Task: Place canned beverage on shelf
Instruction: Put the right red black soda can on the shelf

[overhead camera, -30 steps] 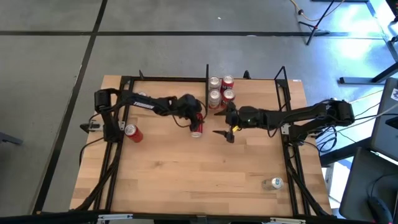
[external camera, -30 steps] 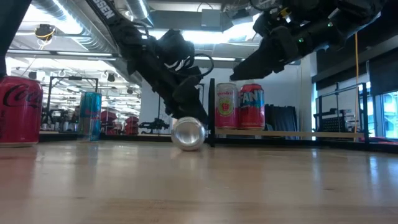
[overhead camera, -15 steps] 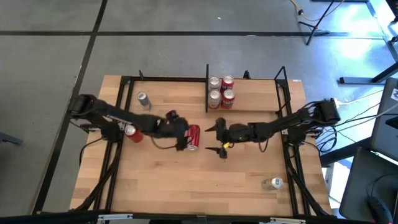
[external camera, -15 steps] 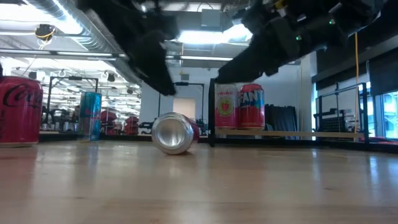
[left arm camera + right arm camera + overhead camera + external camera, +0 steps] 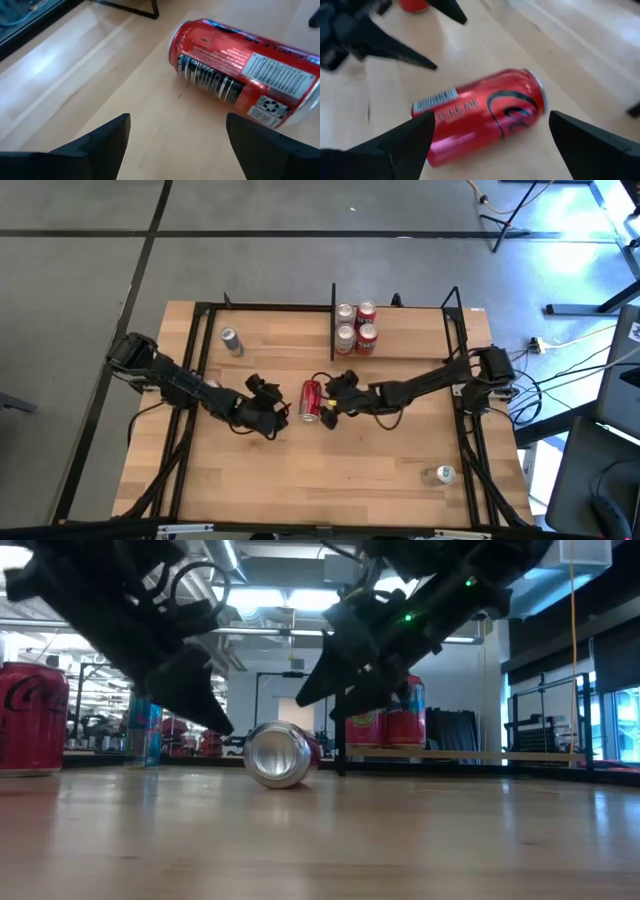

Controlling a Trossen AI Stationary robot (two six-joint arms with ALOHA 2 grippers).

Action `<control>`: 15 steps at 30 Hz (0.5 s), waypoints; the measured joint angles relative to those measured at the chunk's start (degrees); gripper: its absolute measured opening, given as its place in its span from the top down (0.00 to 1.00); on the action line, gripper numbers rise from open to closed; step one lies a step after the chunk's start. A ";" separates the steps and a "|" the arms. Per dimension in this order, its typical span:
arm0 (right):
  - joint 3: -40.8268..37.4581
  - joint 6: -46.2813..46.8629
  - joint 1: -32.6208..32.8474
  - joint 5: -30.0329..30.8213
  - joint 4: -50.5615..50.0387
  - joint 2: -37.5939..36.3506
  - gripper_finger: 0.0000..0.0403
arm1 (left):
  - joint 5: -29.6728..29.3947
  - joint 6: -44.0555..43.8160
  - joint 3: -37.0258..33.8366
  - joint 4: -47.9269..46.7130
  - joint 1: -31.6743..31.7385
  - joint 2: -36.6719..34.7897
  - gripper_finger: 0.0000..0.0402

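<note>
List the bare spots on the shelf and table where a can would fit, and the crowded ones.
Free: the shelf floor between the four standing cans and its right posts; the table's near half, apart from a silver can. Crowded: mid-table, where both open grippers, left and right, flank the lying red can.

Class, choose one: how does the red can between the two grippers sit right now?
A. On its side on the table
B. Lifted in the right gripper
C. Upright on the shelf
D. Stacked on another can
A: the red can lies on its side on the table, with the open left gripper and open right gripper on either side, neither holding it.
</note>
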 joint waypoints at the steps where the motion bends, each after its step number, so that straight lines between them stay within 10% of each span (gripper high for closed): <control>1: 0.29 0.72 0.00 -0.63 0.71 0.68 0.07 | 0.03 1.34 -1.13 2.80 0.11 0.06 0.21; 15: 0.17 5.92 -0.63 -6.20 7.73 5.61 0.07 | 9.29 14.26 -5.06 31.21 0.76 10.33 0.21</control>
